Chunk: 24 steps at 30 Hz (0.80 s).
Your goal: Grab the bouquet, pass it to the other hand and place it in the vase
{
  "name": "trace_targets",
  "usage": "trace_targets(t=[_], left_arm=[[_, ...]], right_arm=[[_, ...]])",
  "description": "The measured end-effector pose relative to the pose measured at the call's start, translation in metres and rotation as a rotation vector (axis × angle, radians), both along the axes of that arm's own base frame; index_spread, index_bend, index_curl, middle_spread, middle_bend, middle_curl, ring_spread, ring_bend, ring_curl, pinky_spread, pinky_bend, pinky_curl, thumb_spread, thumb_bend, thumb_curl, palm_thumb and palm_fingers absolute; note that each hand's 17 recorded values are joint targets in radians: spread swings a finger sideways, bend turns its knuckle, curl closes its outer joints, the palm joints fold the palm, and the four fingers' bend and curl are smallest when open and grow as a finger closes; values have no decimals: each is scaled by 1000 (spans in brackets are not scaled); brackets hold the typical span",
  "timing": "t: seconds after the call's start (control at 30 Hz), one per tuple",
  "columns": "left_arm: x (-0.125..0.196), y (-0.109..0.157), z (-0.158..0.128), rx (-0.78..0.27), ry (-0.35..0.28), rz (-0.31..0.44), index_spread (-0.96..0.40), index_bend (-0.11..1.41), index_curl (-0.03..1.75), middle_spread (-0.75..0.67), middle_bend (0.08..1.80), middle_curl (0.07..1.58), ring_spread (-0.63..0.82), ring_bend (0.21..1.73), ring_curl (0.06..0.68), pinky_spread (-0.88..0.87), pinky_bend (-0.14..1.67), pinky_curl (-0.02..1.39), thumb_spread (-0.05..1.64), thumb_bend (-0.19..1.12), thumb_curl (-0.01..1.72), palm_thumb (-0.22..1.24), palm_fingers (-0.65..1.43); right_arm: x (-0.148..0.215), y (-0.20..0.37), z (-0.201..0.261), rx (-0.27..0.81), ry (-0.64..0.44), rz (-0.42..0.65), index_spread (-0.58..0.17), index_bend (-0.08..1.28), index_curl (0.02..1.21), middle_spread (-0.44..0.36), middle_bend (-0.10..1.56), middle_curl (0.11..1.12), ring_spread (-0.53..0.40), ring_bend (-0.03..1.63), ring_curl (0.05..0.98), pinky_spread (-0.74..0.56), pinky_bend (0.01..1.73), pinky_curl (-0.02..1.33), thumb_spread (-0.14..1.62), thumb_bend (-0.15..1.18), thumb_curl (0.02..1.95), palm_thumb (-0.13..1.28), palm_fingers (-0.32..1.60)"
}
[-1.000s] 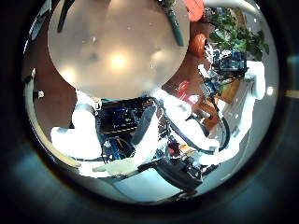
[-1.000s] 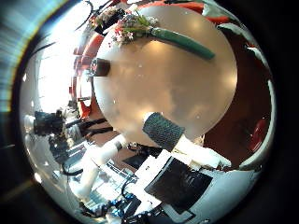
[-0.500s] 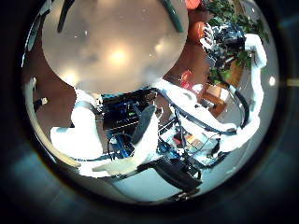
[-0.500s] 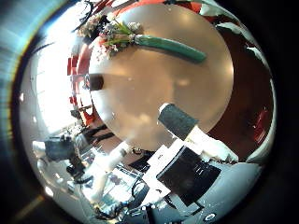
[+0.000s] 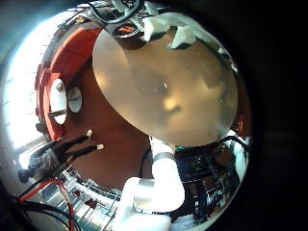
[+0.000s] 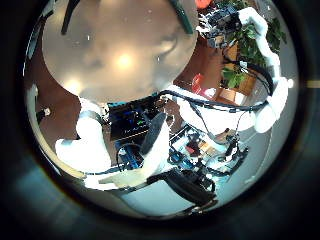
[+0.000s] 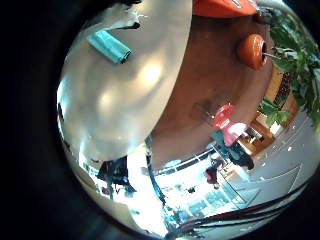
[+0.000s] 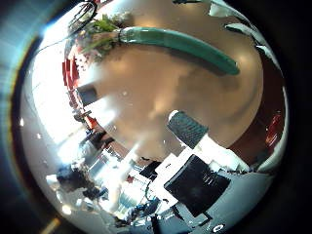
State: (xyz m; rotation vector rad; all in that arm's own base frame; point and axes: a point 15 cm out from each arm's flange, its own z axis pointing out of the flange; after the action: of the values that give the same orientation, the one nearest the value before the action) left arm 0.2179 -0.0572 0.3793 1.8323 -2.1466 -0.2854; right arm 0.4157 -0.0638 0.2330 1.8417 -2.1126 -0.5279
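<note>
The bouquet [image 8: 166,41] lies flat on the round table [image 8: 185,88], its flower heads [image 8: 102,33] near the rim and its long wrapped stems pointing across the top. It looms large under my right hand [image 8: 191,130], whose fingers hold nothing. The wrapped stem end [image 7: 108,46] also shows in the right little finger side palm view. My left hand [image 6: 186,22] hangs over another part of the table [image 6: 120,55], fingers relaxed and empty. A short cylinder [image 8: 86,95], perhaps the vase, stands by the table's rim.
The right arm [image 6: 262,60] reaches over the table's far side. Potted plants [image 7: 295,50] and a round stool [image 7: 250,48] stand on the floor beside the table. Equipment and cabling crowd the floor behind my left arm [image 5: 159,188].
My right hand has come closer to the bouquet, which now fills more of its palm view. In the left thumb view the right arm has swung farther out over the table.
</note>
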Motion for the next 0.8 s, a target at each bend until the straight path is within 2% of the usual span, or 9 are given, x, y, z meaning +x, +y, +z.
trace_targets(t=[0.4, 0.8], left_arm=[[-1, -1, 0, -9, -5, 13, -48, 185, 391, 265, 183, 307, 463, 537, 166, 488, 225, 315, 1160, -19, 278, 172, 240], [-1, 0, 0, -15, -4, 32, -48, 185, 391, 265, 183, 306, 462, 534, 170, 489, 221, 320, 1164, -19, 279, 174, 240]], right_arm=[[26, 4, -49, -19, -17, -14, -247, 179, 391, -132, 539, 475, -192, 998, 321, -26, 860, -4, 1031, -25, 407, 545, 394], [29, 14, -75, -29, 29, -13, -265, 188, 404, -185, 583, 518, -243, 1052, 357, -128, 932, 0, 1012, -16, 427, 632, 479]])
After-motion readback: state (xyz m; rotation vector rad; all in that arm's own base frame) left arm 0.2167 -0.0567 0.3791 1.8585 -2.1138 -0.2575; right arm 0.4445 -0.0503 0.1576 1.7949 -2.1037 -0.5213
